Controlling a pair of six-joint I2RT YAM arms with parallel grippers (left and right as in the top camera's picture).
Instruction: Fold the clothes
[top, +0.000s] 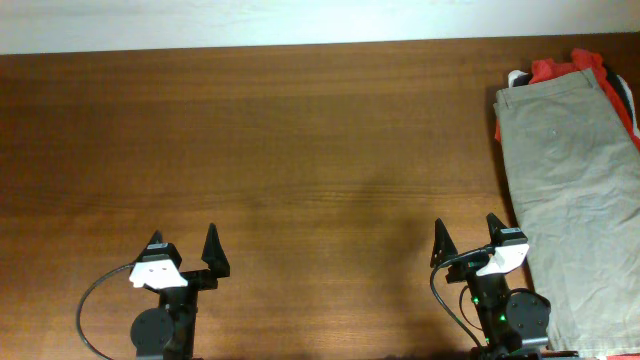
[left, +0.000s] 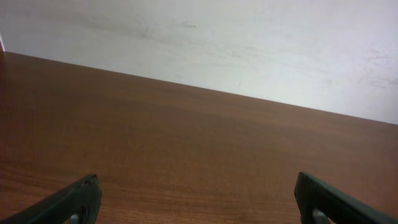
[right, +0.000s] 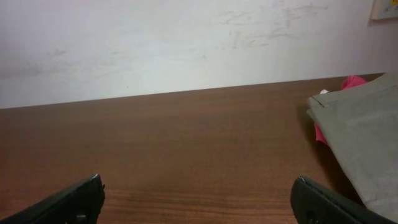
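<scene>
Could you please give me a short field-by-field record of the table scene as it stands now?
surface: wooden table
khaki shorts: wrinkled, lying flat on top of a pile at the table's right side
red-orange garment: under the shorts, showing at the far end
left gripper: jaws open, empty
right gripper: jaws open, empty, beside the shorts
held garments: none

Left arm (top: 165, 322): tucked low over its own base at the near side; wrist pointing toward the far side
Left gripper (top: 184, 238): jaws spread wide; nothing between them; its dark fingers (left: 78, 200) sit at the bottom corners of the left wrist view
Right arm (top: 515, 315): folded in the same low pose; a small green light (top: 480, 300) glows on it
Right gripper (top: 466, 228): jaws equally wide apart; empty; fingers (right: 81, 198) sit at the bottom corners of the right wrist view, tips pointing away
</scene>
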